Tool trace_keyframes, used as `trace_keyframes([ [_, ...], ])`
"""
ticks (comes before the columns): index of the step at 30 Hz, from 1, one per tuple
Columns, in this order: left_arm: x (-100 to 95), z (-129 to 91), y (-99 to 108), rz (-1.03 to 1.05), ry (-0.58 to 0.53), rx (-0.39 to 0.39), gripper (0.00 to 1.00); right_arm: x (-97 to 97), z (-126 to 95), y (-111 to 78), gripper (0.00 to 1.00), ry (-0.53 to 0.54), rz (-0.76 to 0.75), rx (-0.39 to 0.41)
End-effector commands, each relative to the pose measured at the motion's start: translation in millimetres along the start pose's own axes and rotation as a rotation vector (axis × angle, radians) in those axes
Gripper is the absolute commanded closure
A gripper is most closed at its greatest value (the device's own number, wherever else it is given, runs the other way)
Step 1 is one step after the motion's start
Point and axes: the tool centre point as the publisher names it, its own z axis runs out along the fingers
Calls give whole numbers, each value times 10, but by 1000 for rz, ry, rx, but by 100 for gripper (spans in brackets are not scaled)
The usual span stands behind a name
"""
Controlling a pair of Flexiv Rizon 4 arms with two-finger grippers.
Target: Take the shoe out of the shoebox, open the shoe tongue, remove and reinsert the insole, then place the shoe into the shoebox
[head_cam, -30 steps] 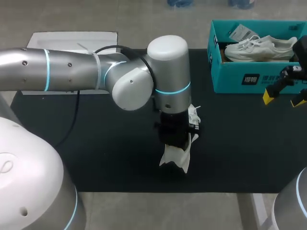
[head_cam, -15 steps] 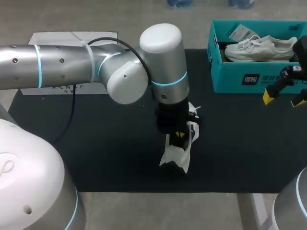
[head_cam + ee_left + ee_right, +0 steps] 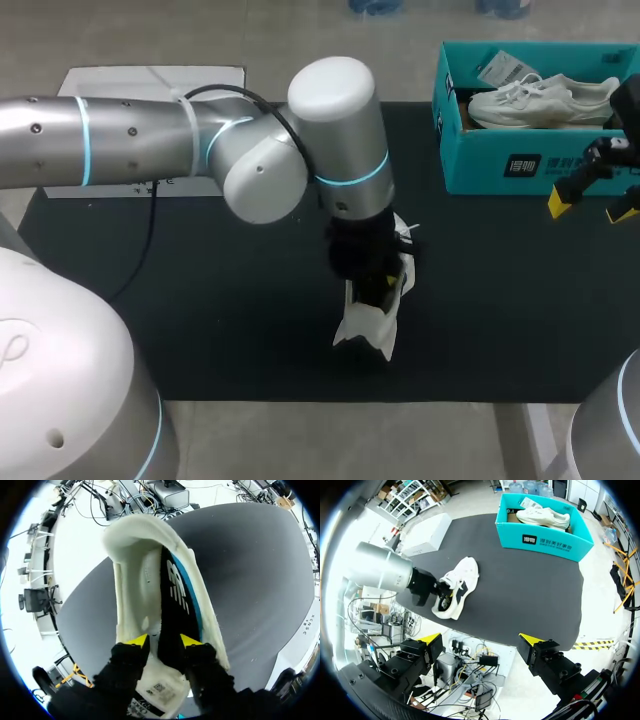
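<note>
A white shoe (image 3: pixel 372 325) lies on the black mat, toe toward the back edge. My left gripper (image 3: pixel 376 286) points down into its opening. In the left wrist view the gripper (image 3: pixel 164 641) is open, its yellow tips apart at the tongue end of the shoe's opening. The black insole (image 3: pixel 175 597) with a blue edge lies inside the shoe and runs between the fingers. My right gripper (image 3: pixel 593 205) hangs open and empty in front of the teal shoebox (image 3: pixel 520 165), which holds a second white shoe (image 3: pixel 540 98).
A white flat box (image 3: pixel 150 80) sits at the back left of the mat. From the right wrist view, the shoebox (image 3: pixel 545 542) is far beyond the right gripper (image 3: pixel 481 640), with the shoe (image 3: pixel 457 587) and my left arm off to one side.
My left gripper's fingers have parted inside the shoe's opening, and its wrist has shifted slightly left. The right arm has not moved.
</note>
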Motion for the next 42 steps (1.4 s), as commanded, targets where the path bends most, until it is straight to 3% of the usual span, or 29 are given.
trace_keyframes([
  [1,66,3,-12,-7,0,-1,0,0,9,23,0,-1,1,4],
  [9,58,-116,-8,-12,-32,-13,0,0,9,23,0,-1,1,4],
  [22,-162,-623,25,-9,-79,-61,0,0,9,23,0,-1,1,4],
  [38,-138,-1340,543,-108,-158,-192,0,0,9,23,0,-1,1,4],
  [39,-139,-1349,574,-116,-169,-188,41,0,9,23,0,-1,1,4],
  [40,-138,-1343,601,-117,-167,-184,100,0,9,23,0,-1,1,4],
  [42,-141,-1313,616,-116,-144,-171,100,0,9,23,0,-1,1,4],
])
